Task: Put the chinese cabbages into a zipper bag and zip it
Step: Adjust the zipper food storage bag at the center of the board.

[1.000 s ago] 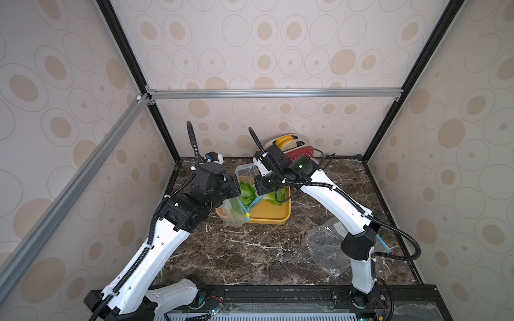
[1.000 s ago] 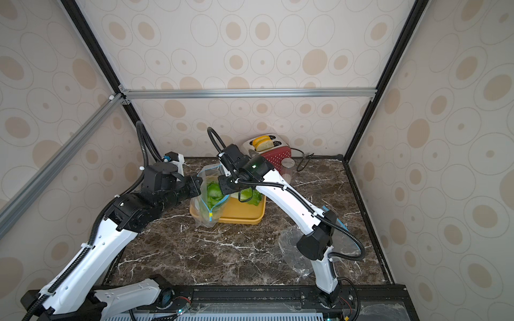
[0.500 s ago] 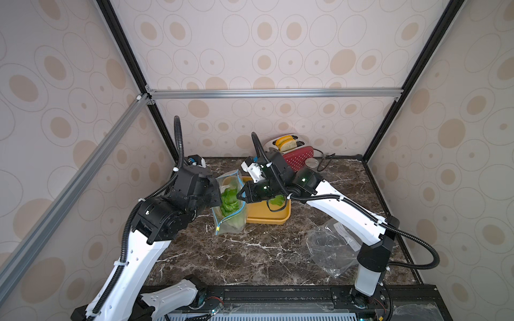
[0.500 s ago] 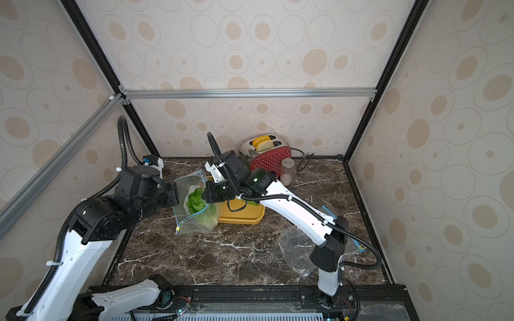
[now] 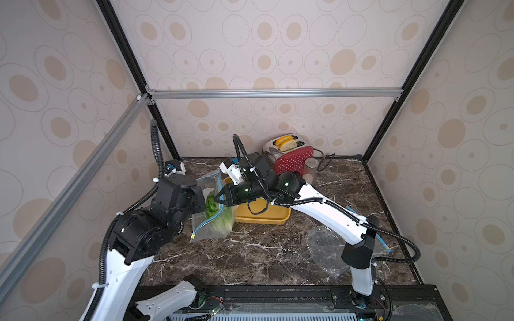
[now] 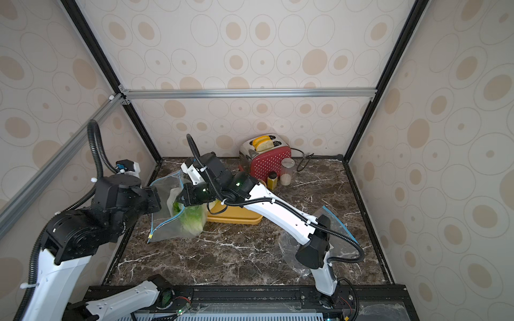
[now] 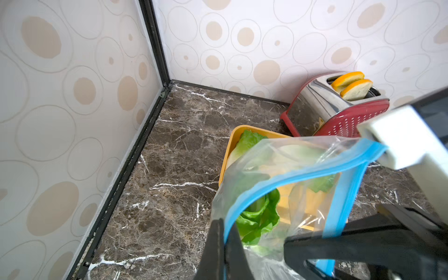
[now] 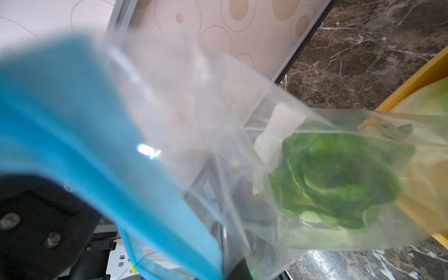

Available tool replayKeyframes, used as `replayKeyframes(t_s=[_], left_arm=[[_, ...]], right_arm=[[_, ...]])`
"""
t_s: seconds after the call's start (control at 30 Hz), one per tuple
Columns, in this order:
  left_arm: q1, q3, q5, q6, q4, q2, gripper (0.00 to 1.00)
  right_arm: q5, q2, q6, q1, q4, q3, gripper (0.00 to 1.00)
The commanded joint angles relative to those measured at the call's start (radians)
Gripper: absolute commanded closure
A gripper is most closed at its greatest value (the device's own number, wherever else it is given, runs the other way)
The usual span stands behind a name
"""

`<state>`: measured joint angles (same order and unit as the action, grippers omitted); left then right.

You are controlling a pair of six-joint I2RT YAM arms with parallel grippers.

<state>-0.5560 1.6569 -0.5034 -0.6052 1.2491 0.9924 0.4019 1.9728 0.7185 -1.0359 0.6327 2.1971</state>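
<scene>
While the left gripper [image 7: 224, 238] and right gripper [image 5: 219, 198] each clamp the zipper bag [image 5: 202, 230] tight by its blue rim, 1 chinese cabbage [image 5: 224, 222] hangs bagged below the jaws; I'd spread the mouth wide, since more wait in the yellow tray [image 5: 267, 219] beyond.

Bare counter [image 5: 236, 258] lies open at 6 o'clock from the yellow tray [image 5: 264, 219]. The zipper bag [image 5: 203, 228] blocks 9 o'clock. The toaster [image 5: 293, 162] and jars [image 6: 286, 172] crowd 1 o'clock, and a loose clear bag [image 5: 325, 247] lies at 4 o'clock.
</scene>
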Motion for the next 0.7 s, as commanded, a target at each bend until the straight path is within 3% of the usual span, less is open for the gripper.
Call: replayKeyframes(t_s=[0.0, 0.4, 0.67], left_arm=[[0.008, 0.015, -0.07, -0.019, 0.078, -0.01, 1.0], [0.008, -0.309, 0.011, -0.081, -0.107, -0.076, 1.0], [0.008, -0.326, 0.02, -0.071, -0.153, -0.047, 1.0]], right_arm=[[0.028, -0.012, 0.04, 0.007, -0.058, -0.048, 1.0], [0.022, -0.031, 0.012, 0.053, -0.02, -0.251, 0.96], [-0.012, -0.104, -0.056, 0.08, 0.047, -0.234, 0.67]])
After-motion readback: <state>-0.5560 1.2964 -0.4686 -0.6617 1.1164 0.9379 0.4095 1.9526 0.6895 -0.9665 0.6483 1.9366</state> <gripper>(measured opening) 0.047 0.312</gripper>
